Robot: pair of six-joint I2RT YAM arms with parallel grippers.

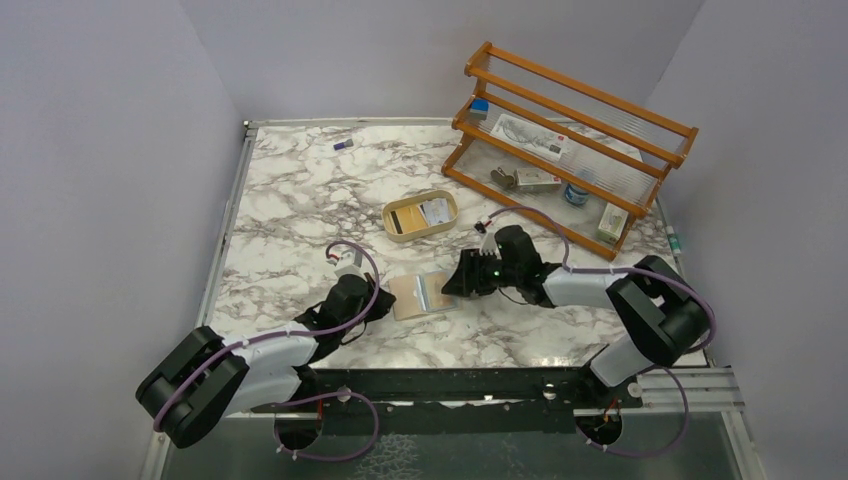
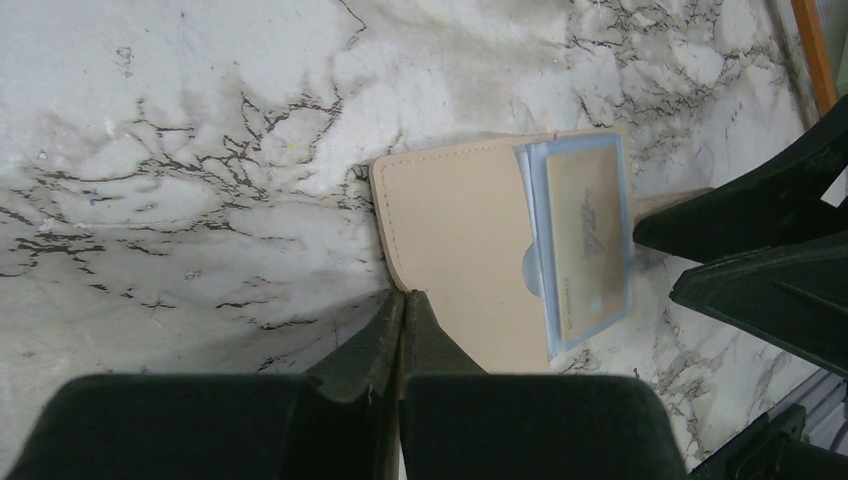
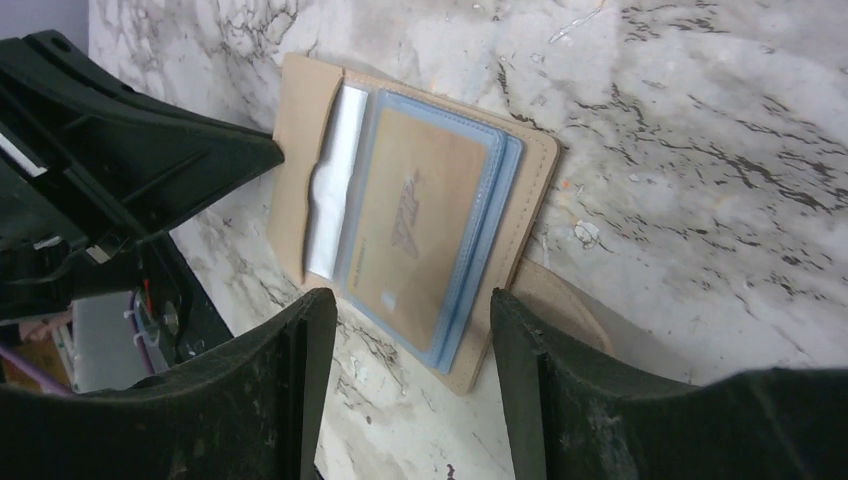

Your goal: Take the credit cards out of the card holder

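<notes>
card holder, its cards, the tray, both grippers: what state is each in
card holder, open, flat on the table
credit cards, tucked in its pockets
left gripper, shut, tips at the holder's edge
right gripper, open, holding nothing
oval tray, holding flat items

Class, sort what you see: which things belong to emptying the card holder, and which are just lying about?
Job: card holder, cards in it, left gripper (shut), right gripper (open).
Lying about: oval tray, wooden rack, small purple item.
</notes>
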